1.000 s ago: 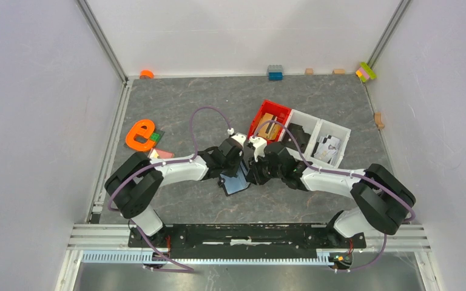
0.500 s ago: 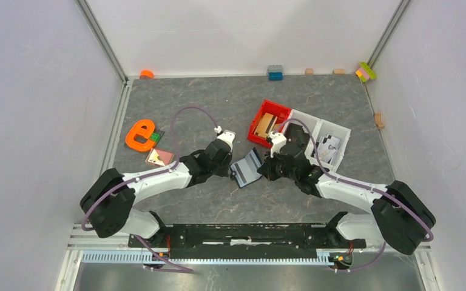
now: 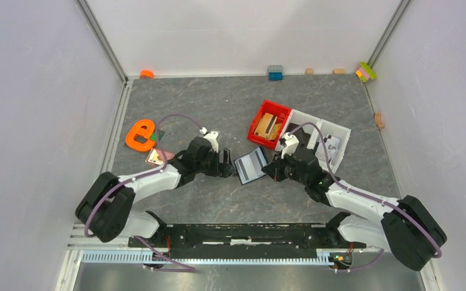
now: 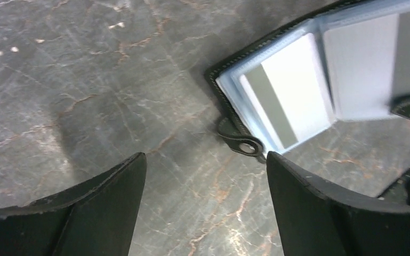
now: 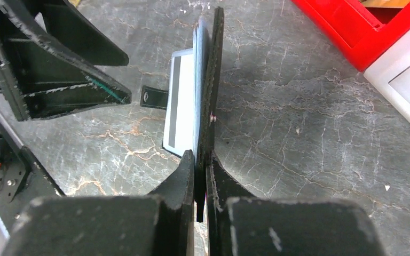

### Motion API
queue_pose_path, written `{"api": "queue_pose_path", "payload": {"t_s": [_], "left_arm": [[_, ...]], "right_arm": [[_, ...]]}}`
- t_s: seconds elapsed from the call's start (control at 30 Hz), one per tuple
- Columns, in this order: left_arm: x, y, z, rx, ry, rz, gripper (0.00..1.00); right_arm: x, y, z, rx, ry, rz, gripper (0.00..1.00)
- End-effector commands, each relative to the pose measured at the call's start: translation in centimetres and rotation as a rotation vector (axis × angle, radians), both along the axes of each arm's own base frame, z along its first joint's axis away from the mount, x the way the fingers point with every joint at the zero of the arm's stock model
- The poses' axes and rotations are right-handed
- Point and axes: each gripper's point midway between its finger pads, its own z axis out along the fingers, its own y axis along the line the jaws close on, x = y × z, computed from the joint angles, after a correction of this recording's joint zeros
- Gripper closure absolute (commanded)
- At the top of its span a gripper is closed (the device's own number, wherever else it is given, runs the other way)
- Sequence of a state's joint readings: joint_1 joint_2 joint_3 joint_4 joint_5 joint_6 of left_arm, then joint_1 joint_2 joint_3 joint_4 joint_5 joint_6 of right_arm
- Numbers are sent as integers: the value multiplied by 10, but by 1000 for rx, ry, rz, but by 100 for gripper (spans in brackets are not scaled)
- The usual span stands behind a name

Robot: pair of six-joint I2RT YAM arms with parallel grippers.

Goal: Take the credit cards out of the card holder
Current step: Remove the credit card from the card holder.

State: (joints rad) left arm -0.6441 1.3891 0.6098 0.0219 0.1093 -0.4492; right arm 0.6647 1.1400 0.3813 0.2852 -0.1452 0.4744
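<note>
The black card holder (image 3: 250,165) is held unfolded above the table between the two arms, pale blue-grey inside. Greyish-white credit cards (image 4: 293,88) with a dark stripe sit in its sleeves, and its snap strap (image 4: 239,142) points toward my left gripper. That left gripper (image 3: 227,165) stands wide open just left of the holder, holding nothing, as the left wrist view (image 4: 205,160) confirms. My right gripper (image 5: 202,160) is shut on the holder's black right flap (image 5: 212,80), which stands on edge. One pinkish-copper card (image 3: 158,157) lies on the table at the left.
A red bin (image 3: 261,111) with tan blocks and a white bin (image 3: 338,130) stand right behind the holder. An orange letter e (image 3: 139,134) lies by the pinkish card. Small blocks line the back wall and the right edge.
My left gripper has opened and drawn back to the left, off the card holder. The right gripper has carried the holder up and to the right, and it is now spread open.
</note>
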Motion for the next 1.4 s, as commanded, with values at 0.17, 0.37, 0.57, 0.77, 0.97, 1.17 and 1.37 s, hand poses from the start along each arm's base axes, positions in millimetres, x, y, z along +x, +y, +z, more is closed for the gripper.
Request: {"api": "queue_pose_path", "payload": {"t_s": [0.17, 0.37, 0.57, 0.77, 0.97, 1.17, 1.37], "left_arm": [[-14, -37, 84, -399, -199, -152, 11], [-22, -37, 104, -481, -276, -179, 9], [-36, -44, 122, -573, -307, -256, 9], [-41, -45, 134, -621, -334, -273, 10], [-55, -49, 150, -692, -366, -354, 29], [-56, -43, 156, -688, -407, -340, 53], [-55, -33, 161, -674, -469, -297, 53]], "right_arm": [[-9, 13, 71, 292, -164, 73, 100], [-23, 10, 103, 394, -262, 106, 100], [-43, 8, 135, 512, -348, 169, 100], [-53, 9, 147, 560, -380, 210, 100], [-51, 9, 144, 553, -370, 201, 100], [-42, 4, 137, 515, -369, 150, 100], [-42, 5, 135, 511, -362, 156, 100]]}}
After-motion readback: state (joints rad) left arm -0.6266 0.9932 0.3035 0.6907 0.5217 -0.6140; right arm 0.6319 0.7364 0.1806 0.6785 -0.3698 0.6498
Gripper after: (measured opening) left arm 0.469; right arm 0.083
